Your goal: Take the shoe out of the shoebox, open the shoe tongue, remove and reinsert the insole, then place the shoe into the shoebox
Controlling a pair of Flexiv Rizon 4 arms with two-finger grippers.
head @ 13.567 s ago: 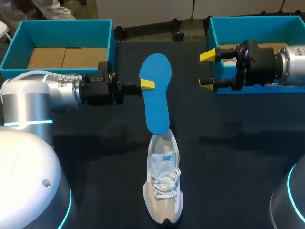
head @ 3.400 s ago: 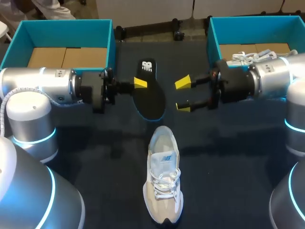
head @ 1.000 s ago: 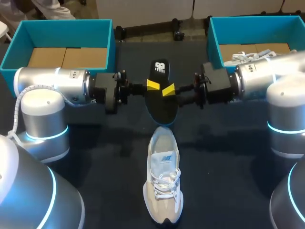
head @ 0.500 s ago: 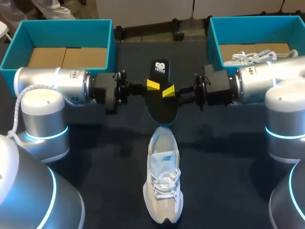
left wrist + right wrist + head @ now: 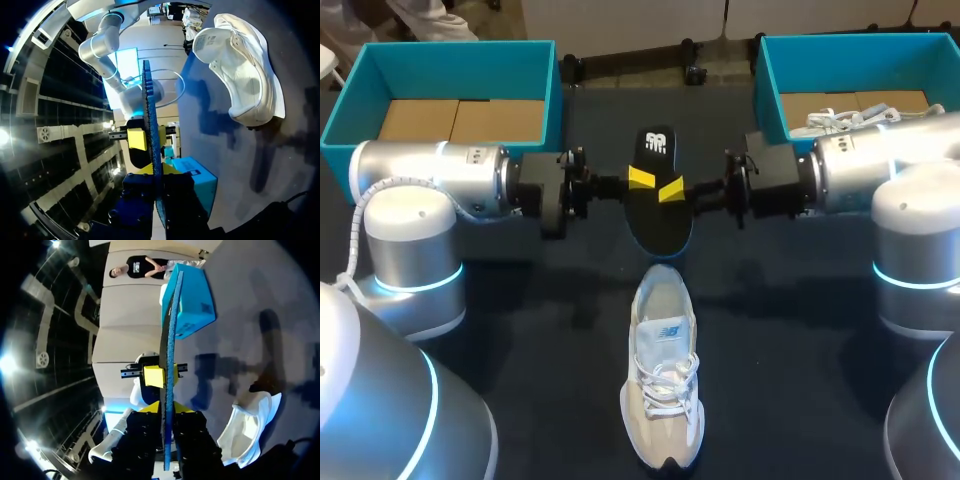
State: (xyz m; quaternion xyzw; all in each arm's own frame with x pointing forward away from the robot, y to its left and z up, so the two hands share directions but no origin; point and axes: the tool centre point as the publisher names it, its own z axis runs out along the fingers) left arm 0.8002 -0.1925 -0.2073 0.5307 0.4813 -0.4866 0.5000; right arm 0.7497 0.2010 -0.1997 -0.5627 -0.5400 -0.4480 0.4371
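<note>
Lining left shoebox (image 5: 450, 68), cardboard (image 5: 460, 121), white shoe (image 5: 840, 122) in right shoebox (image 5: 860, 62)

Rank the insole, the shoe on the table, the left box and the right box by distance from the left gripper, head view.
From the left gripper:
1. The insole, gripped between its fingers.
2. The left box, close behind the gripper.
3. The shoe, toward the robot.
4. The right box, far right, beyond the insole.

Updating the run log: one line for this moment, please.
left gripper shut on insole | right gripper shut on insole | shoe upright on table
</note>
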